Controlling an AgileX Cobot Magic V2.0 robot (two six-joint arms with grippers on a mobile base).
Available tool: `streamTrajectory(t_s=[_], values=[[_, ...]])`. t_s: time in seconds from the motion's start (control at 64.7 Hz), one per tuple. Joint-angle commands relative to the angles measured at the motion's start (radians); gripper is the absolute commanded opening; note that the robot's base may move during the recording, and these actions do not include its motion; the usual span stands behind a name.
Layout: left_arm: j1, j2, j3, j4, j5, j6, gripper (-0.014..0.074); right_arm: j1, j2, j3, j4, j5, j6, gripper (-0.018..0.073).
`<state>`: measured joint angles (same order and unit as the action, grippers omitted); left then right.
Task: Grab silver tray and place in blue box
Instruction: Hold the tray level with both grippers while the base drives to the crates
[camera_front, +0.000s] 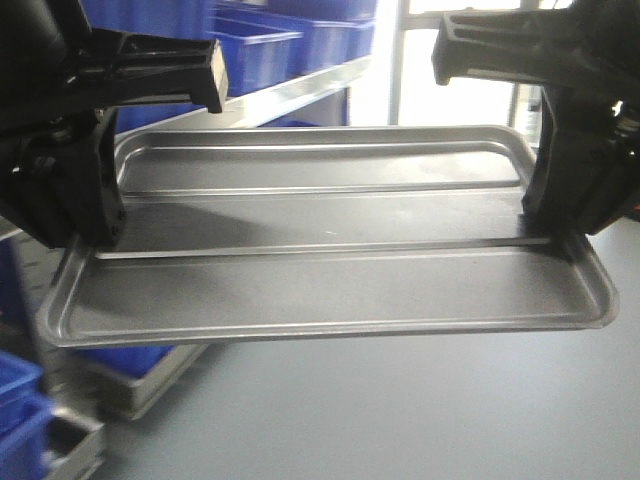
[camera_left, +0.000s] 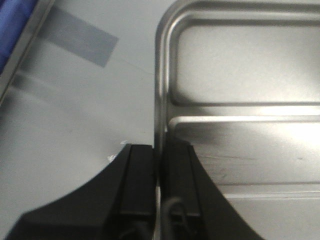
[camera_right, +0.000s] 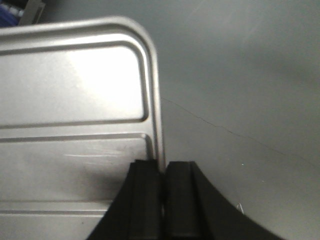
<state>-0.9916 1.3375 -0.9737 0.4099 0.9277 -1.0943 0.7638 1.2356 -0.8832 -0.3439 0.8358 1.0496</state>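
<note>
The silver tray (camera_front: 330, 260) hangs level in the air, its two long raised ribs running across the flat bottom. My left gripper (camera_front: 98, 238) is shut on the tray's left rim. In the left wrist view the black fingers (camera_left: 141, 170) of the left gripper (camera_left: 159, 152) pinch the thin rim of the tray (camera_left: 250, 150). My right gripper (camera_front: 552, 225) is shut on the right rim. In the right wrist view the right gripper (camera_right: 162, 170) clamps the edge of the tray (camera_right: 75, 100). Blue boxes are in view.
Narrow blue bins (camera_front: 270, 45) line a shelf behind the tray. Another blue bin (camera_front: 20, 405) sits at the lower left, beside a grey metal frame (camera_front: 140, 385). Grey floor (camera_front: 420, 410) lies below, with a darker tape patch (camera_left: 82, 42).
</note>
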Motion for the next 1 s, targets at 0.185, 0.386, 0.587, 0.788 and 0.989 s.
streamTrajectory(t_s=[0.185, 0.386, 0.587, 0.788, 0.989], values=[[0.0, -0.025, -0.033, 0.026, 0.009, 0.0, -0.0015, -0.006, -0.021, -0.036, -0.042, -0.014, 0.007, 0.006], [0.0, -0.025, -0.033, 0.026, 0.009, 0.0, -0.0015, -0.006, -0.021, -0.036, -0.042, -0.014, 0.007, 0.006], [0.0, -0.025, -0.033, 0.026, 0.009, 0.0, -0.0015, -0.006, -0.021, -0.036, -0.042, -0.014, 0.007, 0.006], [0.0, -0.025, -0.033, 0.026, 0.009, 0.0, -0.0015, -0.006, -0.021, -0.036, -0.042, -0.014, 0.007, 0.006], [0.0, -0.025, -0.033, 0.026, 0.009, 0.0, -0.0015, -0.006, -0.021, -0.036, -0.042, -0.014, 0.007, 0.006]])
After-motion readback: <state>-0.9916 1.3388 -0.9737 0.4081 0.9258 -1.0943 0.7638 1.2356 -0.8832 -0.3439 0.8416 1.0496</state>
